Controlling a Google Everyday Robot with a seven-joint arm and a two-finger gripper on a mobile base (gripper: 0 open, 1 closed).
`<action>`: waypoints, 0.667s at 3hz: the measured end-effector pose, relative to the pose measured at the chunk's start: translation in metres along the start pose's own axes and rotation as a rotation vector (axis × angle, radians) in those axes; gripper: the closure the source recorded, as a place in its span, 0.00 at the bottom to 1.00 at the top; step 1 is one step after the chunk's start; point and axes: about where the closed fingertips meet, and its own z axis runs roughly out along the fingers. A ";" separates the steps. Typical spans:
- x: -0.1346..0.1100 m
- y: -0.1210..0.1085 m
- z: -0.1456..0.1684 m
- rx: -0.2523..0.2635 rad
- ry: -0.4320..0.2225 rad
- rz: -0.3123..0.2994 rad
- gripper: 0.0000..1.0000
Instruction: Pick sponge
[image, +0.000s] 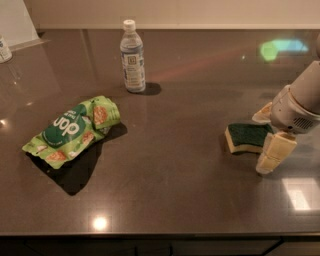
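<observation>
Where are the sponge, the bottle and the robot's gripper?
sponge (246, 136): camera view, on its dark green top.
bottle (133, 60): camera view, on its label.
gripper (263, 142): camera view, at right, midway between its open fingertips, at the sponge's right end.

Gripper at far right, angled down-left, 2 fingers spread apart

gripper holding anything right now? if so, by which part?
Nothing is held. The gripper is open at the right end of the sponge, one finger behind it, one in front; the sponge lies flat on the table.
</observation>
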 end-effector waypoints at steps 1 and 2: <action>-0.005 -0.003 0.002 -0.005 -0.011 0.009 0.41; -0.010 -0.007 -0.004 -0.004 -0.022 0.017 0.65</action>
